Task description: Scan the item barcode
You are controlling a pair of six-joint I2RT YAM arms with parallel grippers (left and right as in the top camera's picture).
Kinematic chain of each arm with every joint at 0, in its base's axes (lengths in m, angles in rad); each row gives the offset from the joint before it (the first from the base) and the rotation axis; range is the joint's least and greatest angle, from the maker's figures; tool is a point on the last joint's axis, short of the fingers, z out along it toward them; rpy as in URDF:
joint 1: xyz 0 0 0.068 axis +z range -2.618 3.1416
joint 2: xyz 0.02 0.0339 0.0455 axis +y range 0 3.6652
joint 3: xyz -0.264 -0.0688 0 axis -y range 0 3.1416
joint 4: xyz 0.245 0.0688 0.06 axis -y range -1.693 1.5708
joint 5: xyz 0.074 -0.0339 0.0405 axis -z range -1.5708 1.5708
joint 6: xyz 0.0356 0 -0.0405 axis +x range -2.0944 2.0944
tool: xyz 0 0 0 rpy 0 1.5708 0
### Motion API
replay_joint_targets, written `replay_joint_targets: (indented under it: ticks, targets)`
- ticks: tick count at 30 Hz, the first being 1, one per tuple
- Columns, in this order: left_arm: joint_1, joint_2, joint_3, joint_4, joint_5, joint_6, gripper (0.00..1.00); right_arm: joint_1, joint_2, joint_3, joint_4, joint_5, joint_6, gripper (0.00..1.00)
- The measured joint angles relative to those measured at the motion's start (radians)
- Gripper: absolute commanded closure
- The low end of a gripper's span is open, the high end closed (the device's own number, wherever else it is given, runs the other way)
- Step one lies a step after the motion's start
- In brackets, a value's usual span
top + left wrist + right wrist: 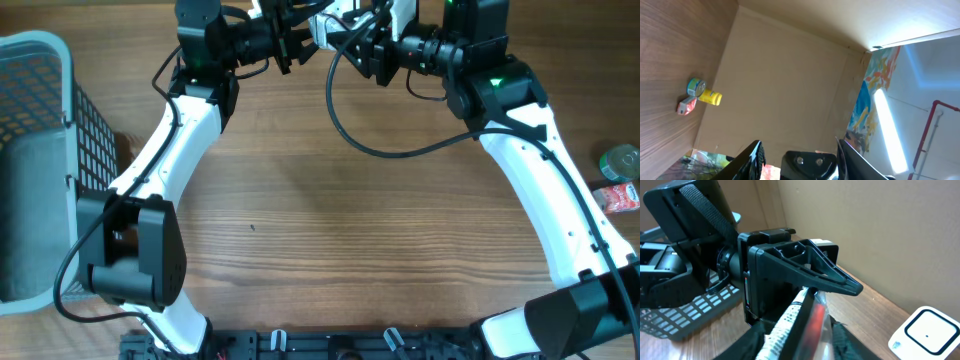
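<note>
The white-and-red clear-wrapped item (807, 312) hangs above the wooden table's (320, 220) far edge, clamped in the left gripper (293, 42). The right gripper is closing on it. Hazard: premature release drops it, or its barcode faces away from the white square scanner (925, 330).

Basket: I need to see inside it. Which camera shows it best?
Overhead: it looks straight down into the basket, though the frame's left edge crops it. The right wrist view catches only part of its mesh wall, low on the left. The left wrist view does not show it.
</note>
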Motion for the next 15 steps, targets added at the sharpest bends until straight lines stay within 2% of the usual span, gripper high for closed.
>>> replay_joint_targets:
  ticks: [3,15]
  targets:
    - [0.0,0.0,0.0,0.0,0.003,0.0,0.57,0.0,0.0,0.0,-0.001,0.0,0.005,0.73]
    - [0.0,0.0,0.0,-0.005,0.013,0.006,0.57,-0.003,0.0,0.0,-0.027,0.01,0.011,0.81]
